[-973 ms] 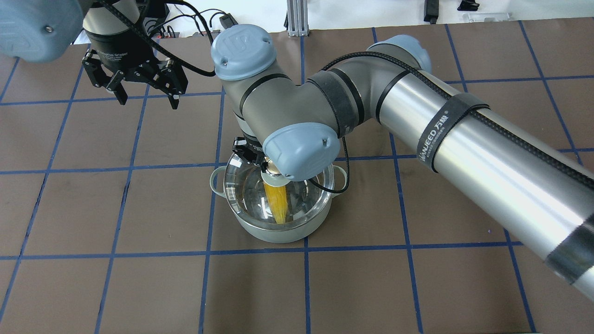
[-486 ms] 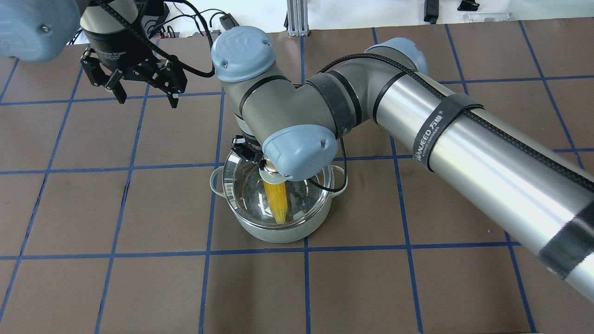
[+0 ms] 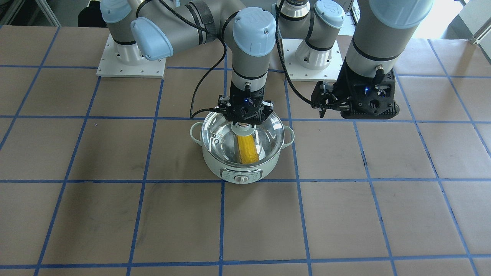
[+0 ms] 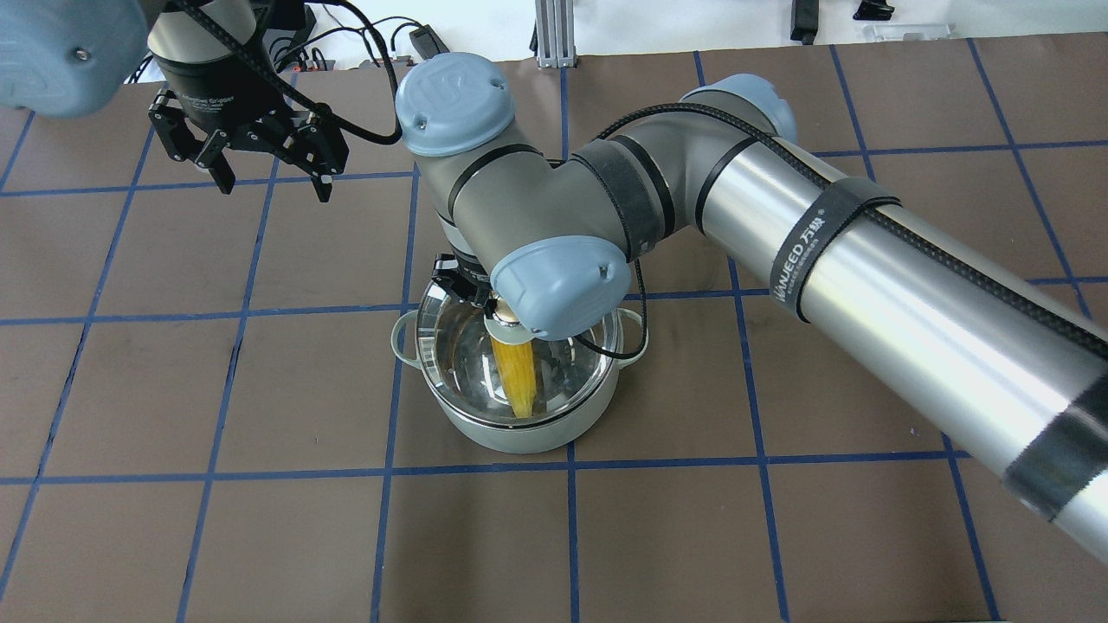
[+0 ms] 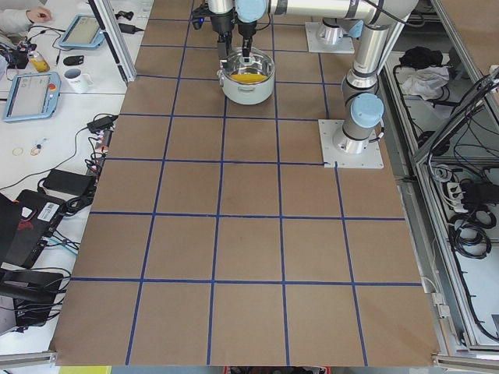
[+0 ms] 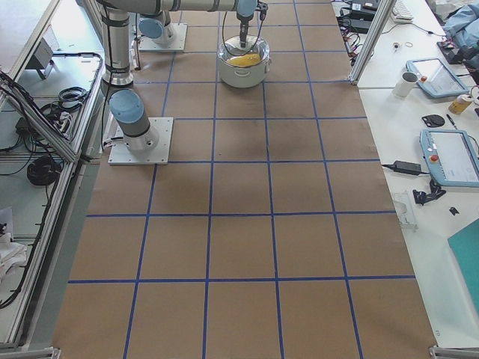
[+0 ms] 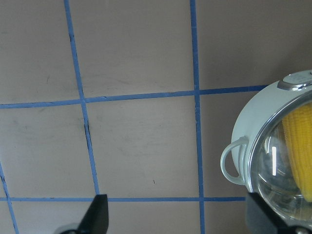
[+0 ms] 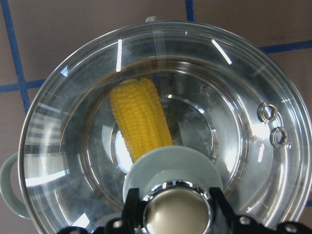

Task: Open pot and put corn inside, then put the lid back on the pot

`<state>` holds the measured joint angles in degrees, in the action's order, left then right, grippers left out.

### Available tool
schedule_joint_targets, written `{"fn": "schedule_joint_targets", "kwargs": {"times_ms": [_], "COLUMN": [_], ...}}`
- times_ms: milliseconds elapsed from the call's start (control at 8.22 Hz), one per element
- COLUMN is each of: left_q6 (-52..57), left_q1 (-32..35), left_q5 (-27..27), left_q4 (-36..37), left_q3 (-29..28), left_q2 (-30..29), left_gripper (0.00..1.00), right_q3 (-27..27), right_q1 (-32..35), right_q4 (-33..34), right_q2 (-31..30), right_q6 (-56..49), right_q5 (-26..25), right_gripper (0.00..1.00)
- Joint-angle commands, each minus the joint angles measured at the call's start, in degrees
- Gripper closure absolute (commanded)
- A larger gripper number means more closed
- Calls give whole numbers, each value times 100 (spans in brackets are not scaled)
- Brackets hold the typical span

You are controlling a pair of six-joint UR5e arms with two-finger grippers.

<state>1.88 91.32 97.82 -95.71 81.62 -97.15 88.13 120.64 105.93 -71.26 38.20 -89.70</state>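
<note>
The pale green pot (image 3: 241,174) stands mid-table, also in the overhead view (image 4: 519,433). The yellow corn (image 3: 247,149) lies inside it, seen through the glass (image 8: 139,117). The clear lid (image 3: 218,134) sits on the pot's rim (image 8: 234,122). My right gripper (image 3: 244,124) is shut on the lid's knob from above (image 8: 173,204). My left gripper (image 4: 273,182) is open and empty, hovering above the table off to the pot's side and farther from me (image 3: 326,109). Its wrist view shows the pot's handle (image 7: 231,161) at the right edge.
The table is brown paper with a blue tape grid (image 4: 260,389). The right arm's long link (image 4: 909,285) stretches over the right half of the overhead view. Operator desks with tablets (image 6: 449,153) stand beyond the table's edge.
The left gripper has not moved. The right gripper stays on the lid's knob with almost no movement.
</note>
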Motion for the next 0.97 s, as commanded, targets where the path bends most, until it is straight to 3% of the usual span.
{"fn": "schedule_joint_targets", "kwargs": {"times_ms": [0,851], "left_q6": [-4,-21], "left_q1": [0,0], "left_q5": [-8,1], "left_q4": [0,9], "left_q3": [3,3], "left_q2": [3,3], "left_gripper": [0,0], "right_q3": [38,38], "right_q1": [-5,-5], "right_q4": [-11,-20], "right_q2": [-2,-11], "right_q6": [-15,-32], "right_q5": [-3,207], "right_gripper": [68,68]}}
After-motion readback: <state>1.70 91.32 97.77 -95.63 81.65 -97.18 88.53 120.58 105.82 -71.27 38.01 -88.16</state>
